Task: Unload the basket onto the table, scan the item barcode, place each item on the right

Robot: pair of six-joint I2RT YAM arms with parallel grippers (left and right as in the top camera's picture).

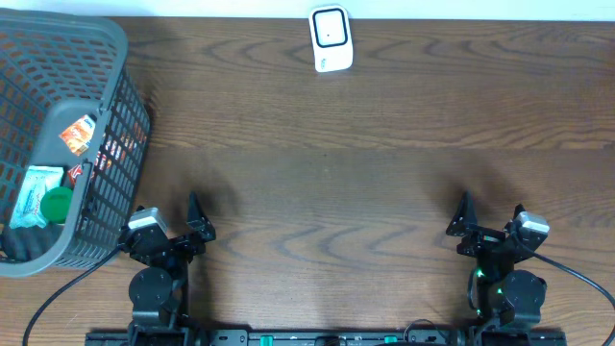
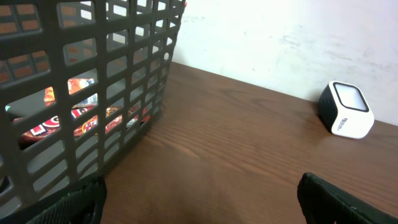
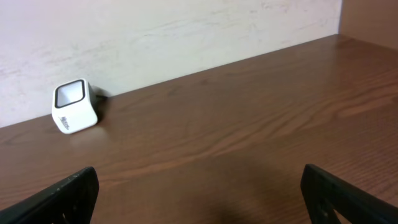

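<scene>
At our near edge, around 7 o'clock, the left gripper sits folded low over its base, its fingers spread wide and holding nothing. At 5 o'clock the right gripper mirrors it, equally spread and empty. Beyond them we see open wooden table. At 9 to 10 o'clock the grey basket holds the packaged items. At 12 o'clock the white scanner stands by the far edge.
</scene>
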